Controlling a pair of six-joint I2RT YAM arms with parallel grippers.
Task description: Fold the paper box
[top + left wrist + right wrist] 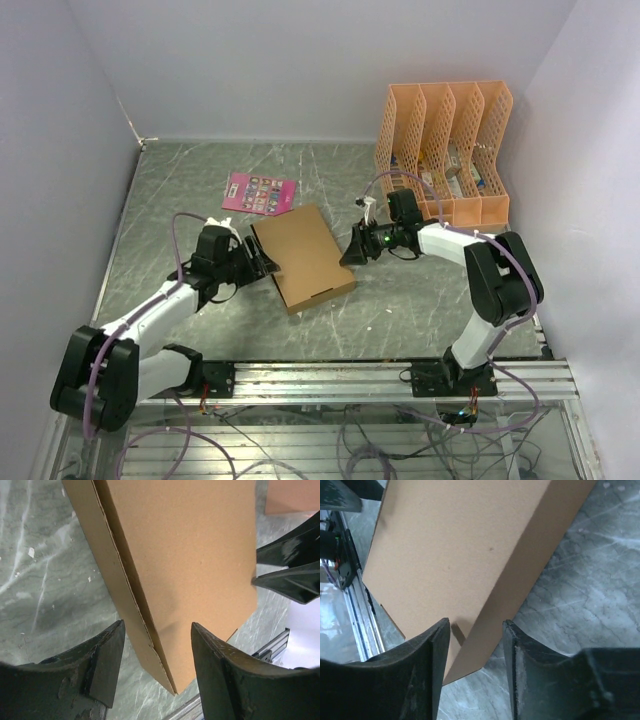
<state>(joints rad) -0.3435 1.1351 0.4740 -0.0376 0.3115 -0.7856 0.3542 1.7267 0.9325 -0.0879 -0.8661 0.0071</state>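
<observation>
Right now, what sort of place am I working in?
Probably a lab robot cell rather than an office: plain pale walls enclose a grey marble-patterned tabletop, and a bare aluminium rail with loose cables runs along the near edge.

Grey marbled table enclosed by plain pale lavender walls

Robot lab test cell. Plain white panels enclose grey tabletop; aluminium rail, loose cables.
</observation>
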